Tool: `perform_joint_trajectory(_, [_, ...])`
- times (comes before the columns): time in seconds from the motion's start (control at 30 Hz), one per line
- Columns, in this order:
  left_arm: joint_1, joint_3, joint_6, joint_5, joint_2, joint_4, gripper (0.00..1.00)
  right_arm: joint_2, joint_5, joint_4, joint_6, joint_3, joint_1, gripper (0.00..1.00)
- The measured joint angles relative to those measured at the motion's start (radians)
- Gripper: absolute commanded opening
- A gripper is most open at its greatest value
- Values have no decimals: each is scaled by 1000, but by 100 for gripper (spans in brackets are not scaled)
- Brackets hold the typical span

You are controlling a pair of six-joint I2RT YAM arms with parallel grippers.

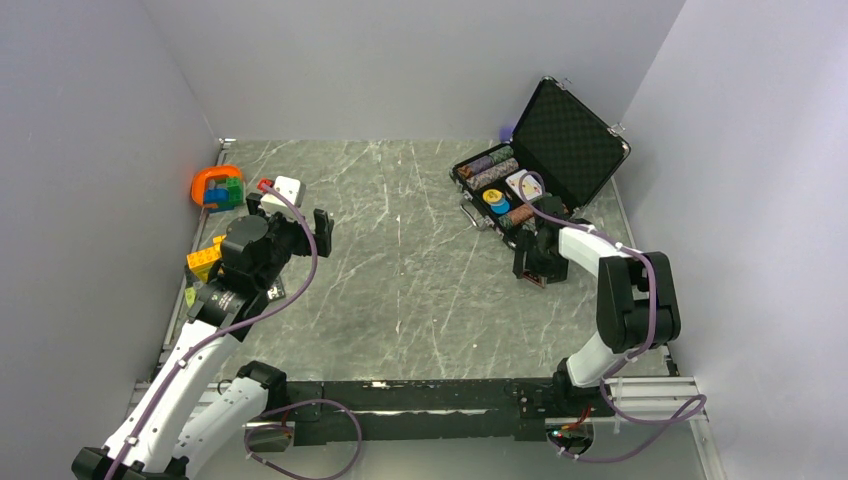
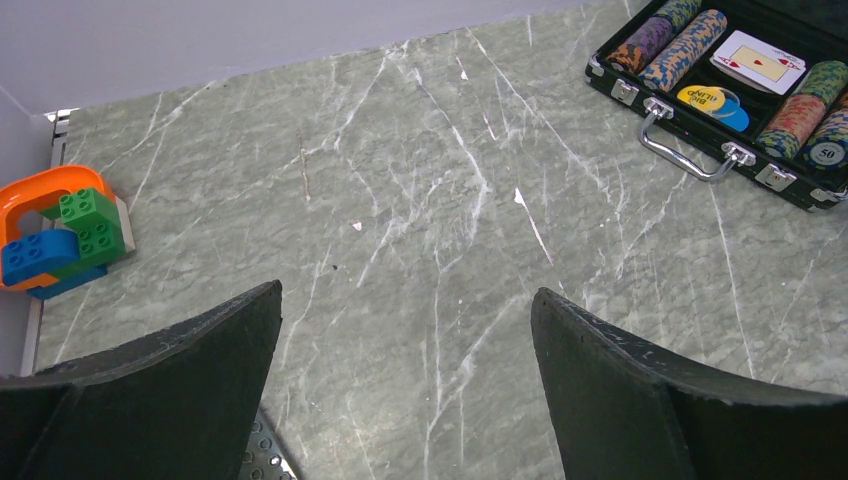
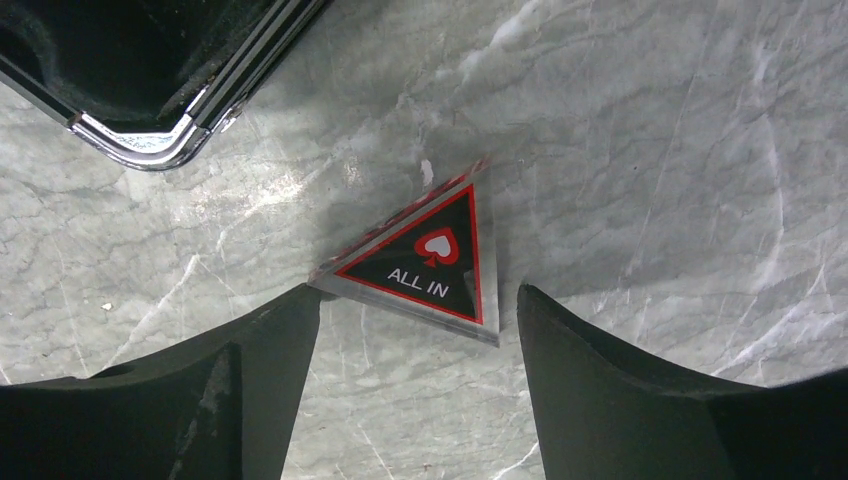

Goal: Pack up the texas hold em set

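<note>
Mostly cut off: the right wrist view catches only one chrome corner of the briefcase, and the left wrist view clips the case at the frame edge. From above, the right gripper is hard to make out under its own wrist. The right arm is folded at the elbow, wrist pointing down just beside the case front. Its jaws are apart, and the ALL IN marker lies flat on the table between them, ungripped. The marker is a clear-edged triangle with a black face, red border and spade. The left arm reaches up the left side. The left gripper is raised with jaws wide, near the orange ring. The briefcase sits far right, lid up and foam-lined. It holds the chip stacks, card deck, and blue and yellow discs. The table is marble-patterned grey-green.
</note>
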Motion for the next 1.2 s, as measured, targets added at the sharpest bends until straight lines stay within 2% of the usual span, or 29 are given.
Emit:
perform_joint_trajectory(0.4, [0,0,0,0,0,0,98,12,3,4,-18,11,17,78])
perform_joint_trajectory(1.0, [0,0,0,0,0,0,98,33,15,2,11,32,31,65])
perform_joint_trajectory(1.2, [0,0,0,0,0,0,98,52,19,-11,19,53,31,71])
